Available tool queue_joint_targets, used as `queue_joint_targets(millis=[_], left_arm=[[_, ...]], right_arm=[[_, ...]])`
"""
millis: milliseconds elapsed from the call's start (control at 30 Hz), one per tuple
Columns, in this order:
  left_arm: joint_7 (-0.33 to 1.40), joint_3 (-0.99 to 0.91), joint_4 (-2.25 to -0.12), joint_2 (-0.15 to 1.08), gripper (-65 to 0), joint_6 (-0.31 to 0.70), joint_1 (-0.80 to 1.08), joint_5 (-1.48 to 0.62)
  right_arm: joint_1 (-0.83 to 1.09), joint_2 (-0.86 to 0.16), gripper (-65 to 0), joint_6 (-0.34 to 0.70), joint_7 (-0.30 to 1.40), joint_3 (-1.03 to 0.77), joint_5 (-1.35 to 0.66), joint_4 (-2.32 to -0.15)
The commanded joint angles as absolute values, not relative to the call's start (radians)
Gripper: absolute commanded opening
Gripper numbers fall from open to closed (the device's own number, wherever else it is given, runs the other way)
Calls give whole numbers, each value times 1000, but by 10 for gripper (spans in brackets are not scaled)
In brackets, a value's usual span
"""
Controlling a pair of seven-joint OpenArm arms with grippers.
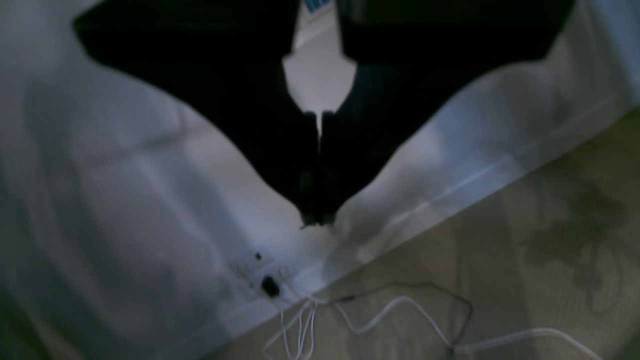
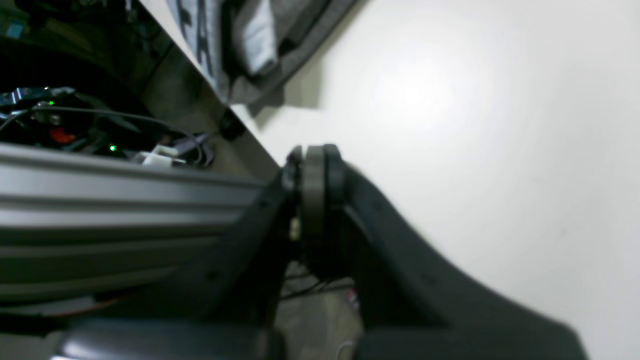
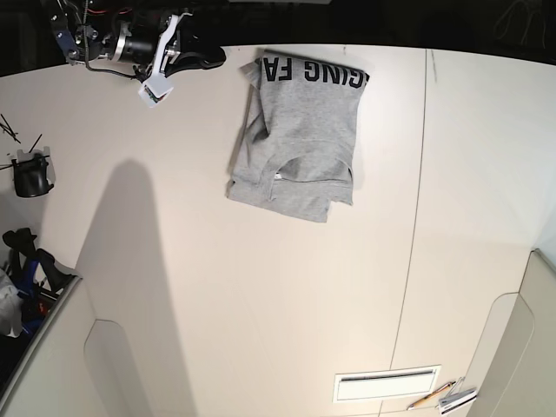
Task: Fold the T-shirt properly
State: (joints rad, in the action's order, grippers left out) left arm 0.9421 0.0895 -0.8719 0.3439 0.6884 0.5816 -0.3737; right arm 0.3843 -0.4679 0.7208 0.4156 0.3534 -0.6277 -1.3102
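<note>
The T-shirt [image 3: 295,139] lies folded into a rough oblong at the far middle of the table [image 3: 261,295], its top fold almost at the far edge. Black block lettering runs across that top fold; the rest shows plain grey. The lower edge is uneven, with one corner stepping out at the lower right, and a small flap sits near the middle. In the right wrist view the shirt [image 2: 260,45] appears as a bunched grey heap at the table edge, with a strip of lettering visible on its left side.

No arm touches the garment. The right gripper [image 2: 315,165] has its jaws pressed together with nothing between them; it sits over the table edge, well apart from the shirt. In the base view this arm [image 3: 165,48] is at the far left corner, just left of the shirt. The left gripper [image 1: 317,220] is likewise closed, fingers meeting at the tips and holding nothing, over a white edge with floor beyond it. This view is blurred.

White and black cables [image 1: 380,315] trail on the floor below the left gripper. A tangle of wires with small green lights [image 2: 100,135] sits beside a grey rail in the right wrist view. A white vent plate [image 3: 387,382] lies at the near right of the table, with pencils [image 3: 443,395] just beside it. A black holder [image 3: 30,174] stands at the left edge.
</note>
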Motion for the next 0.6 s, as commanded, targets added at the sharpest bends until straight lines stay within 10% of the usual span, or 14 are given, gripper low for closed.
queue_joint_targets(millis=[0,567], left_arm=[[957,99,-853,352,-650,698,577,-373],[1171,119,-871,381,-650,689,538,-392]], right_arm=[[414,-429,-650,571,845,431,-467,-1135],[336,-454,-650,467,935,432,-464,-1192]])
